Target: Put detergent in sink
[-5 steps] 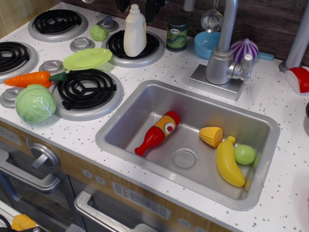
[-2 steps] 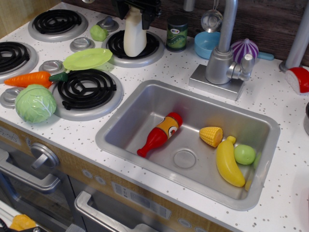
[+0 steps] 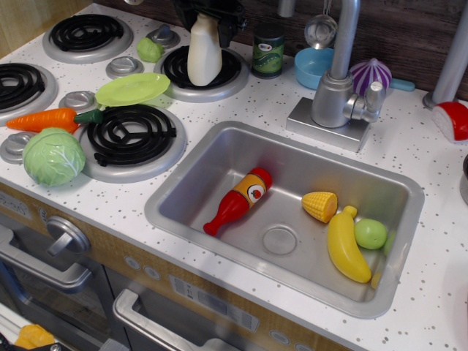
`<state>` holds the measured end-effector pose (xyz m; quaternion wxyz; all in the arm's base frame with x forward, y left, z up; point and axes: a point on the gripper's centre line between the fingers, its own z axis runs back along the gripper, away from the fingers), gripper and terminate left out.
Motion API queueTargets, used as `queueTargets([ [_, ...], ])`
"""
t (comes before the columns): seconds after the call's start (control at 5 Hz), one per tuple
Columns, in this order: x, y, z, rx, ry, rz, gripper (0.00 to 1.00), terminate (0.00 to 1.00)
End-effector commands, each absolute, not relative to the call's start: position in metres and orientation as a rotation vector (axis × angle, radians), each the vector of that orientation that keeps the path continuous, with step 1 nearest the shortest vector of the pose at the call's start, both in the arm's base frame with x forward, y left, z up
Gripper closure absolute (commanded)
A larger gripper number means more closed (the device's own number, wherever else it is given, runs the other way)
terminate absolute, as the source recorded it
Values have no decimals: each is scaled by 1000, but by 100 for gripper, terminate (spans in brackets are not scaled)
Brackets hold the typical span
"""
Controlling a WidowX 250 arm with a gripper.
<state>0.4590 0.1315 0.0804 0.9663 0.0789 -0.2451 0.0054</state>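
Observation:
The detergent (image 3: 204,58), a cream-white bottle, stands upright on the back right burner (image 3: 235,73). My black gripper (image 3: 208,16) has come down over its top. One finger sits on each side of the neck, against the shoulders, and the cap is hidden between them. The bottle's base rests on the burner. The sink (image 3: 219,157) is the silver basin in the speckled countertop, in front of and to the right of the bottle. It holds a red-and-orange ketchup bottle (image 3: 238,201), a corn piece (image 3: 320,205), a banana (image 3: 345,246) and a green fruit (image 3: 371,233).
A dark green can (image 3: 268,50) stands just right of the detergent. The faucet (image 3: 338,80) rises behind the sink, with a blue bowl (image 3: 313,66) and a purple onion (image 3: 370,73) nearby. A green plate (image 3: 132,89), a carrot (image 3: 44,119) and a cabbage (image 3: 53,156) lie on the stove at the left.
My gripper came down from the top edge onto the detergent's neck and now holds still there. The bottle has not moved off the burner. The ketchup bottle shifted slightly in the sink.

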Motion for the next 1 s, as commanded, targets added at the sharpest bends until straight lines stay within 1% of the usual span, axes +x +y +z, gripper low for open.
queueTargets([
  [0.0,464,132,112,171,-529,-4,100,0],
  [0.2,451,124,124,193,-495,25,100,0],
  [0.4,430,110,143,238,-449,62,100,0],
  [0.6,404,80,165,265,-400,123,100,0],
  [0.8,373,39,165,269,-363,212,100,0],
])
